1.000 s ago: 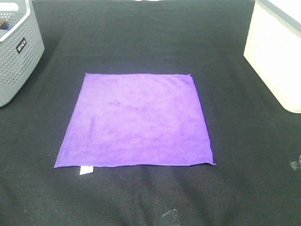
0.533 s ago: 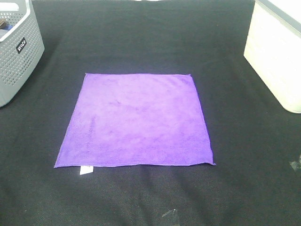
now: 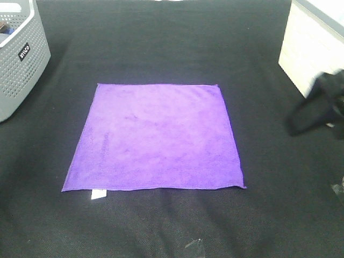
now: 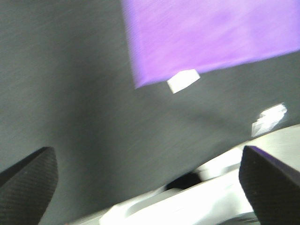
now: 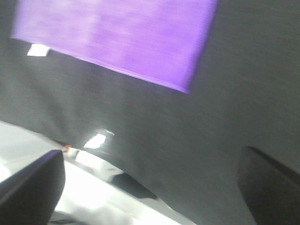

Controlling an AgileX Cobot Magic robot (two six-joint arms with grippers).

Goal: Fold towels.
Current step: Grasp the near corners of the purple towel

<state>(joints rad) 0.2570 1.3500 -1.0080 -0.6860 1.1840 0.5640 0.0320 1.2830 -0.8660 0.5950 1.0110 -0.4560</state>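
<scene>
The bright purple towel (image 3: 156, 137) lies flat and spread out square on the black table, with its small white tag (image 3: 97, 194) at the near left corner. My right arm (image 3: 317, 105) shows as a dark blur at the right edge, apart from the towel. The left arm is out of the exterior view. In the left wrist view my left gripper (image 4: 147, 178) is open and empty above the table, with the towel's tag corner (image 4: 183, 80) ahead. In the right wrist view my right gripper (image 5: 150, 183) is open and empty, with the towel's (image 5: 117, 33) near right corner ahead.
A grey perforated basket (image 3: 21, 59) stands at the back left. A white bin (image 3: 314, 59) stands at the back right, just behind my right arm. The table's front edge shows in both wrist views.
My right arm has come into the exterior view at the right, blurred by motion. The towel has not moved.
</scene>
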